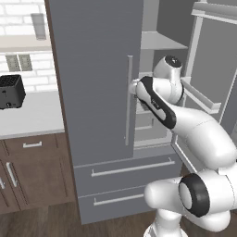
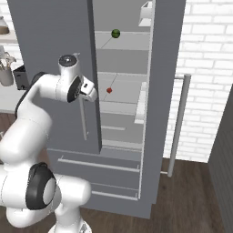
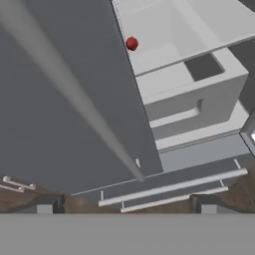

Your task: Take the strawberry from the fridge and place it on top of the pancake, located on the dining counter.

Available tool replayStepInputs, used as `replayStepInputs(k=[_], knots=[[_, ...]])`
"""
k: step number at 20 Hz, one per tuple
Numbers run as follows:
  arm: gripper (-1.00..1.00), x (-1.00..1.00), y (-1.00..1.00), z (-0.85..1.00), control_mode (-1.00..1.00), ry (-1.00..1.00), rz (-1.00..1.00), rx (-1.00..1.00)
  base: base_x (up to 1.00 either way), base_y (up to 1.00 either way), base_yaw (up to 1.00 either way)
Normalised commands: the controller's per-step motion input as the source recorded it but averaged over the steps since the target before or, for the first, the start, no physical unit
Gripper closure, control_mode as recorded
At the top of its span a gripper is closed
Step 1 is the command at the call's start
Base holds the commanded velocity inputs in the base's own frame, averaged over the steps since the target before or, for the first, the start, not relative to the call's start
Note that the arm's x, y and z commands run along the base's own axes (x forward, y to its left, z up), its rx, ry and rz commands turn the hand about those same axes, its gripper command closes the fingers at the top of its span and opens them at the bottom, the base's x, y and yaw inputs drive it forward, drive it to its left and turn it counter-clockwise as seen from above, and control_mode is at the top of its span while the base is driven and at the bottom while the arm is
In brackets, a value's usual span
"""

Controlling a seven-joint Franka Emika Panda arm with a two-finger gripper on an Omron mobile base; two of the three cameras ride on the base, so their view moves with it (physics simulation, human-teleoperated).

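The strawberry [image 2: 109, 90], tiny and red, lies on a pale middle shelf inside the fridge [image 1: 92, 92]; in the hand view the strawberry [image 3: 131, 43] is far up, just past the edge of the closed left door [image 3: 74, 99]. The fridge's right door [image 2: 166, 91] stands open. My gripper [image 3: 126, 206] is open, its two dark fingertips [image 3: 45, 204] wide apart with nothing between them. The hand [image 2: 90, 93] hovers at the left door's free edge, beside its bar handle [image 1: 128, 99], short of the shelf. The pancake and the dining counter are out of view.
A small green fruit [image 2: 115, 33] sits on the shelf above. The open door's bins [image 1: 203, 97] jut out on the right. Two lower drawers [image 1: 125, 169] are shut. A black toaster [image 1: 10, 91] stands on the counter above dark wood cabinets [image 1: 32, 176].
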Motion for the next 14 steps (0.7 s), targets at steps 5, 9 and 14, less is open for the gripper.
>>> replayStepInputs(k=[5,9,14], knots=[[-1.0,0.39,0.43,0.35,-1.0,0.0,-0.03,-0.23,0.0,0.0,0.0],[-1.0,0.52,0.18,0.12,-1.0,0.04,0.0,-0.07,0.0,0.0,0.0],[-1.0,0.48,0.0,0.0,-1.0,-0.03,0.0,0.0,0.0,0.0,0.0]])
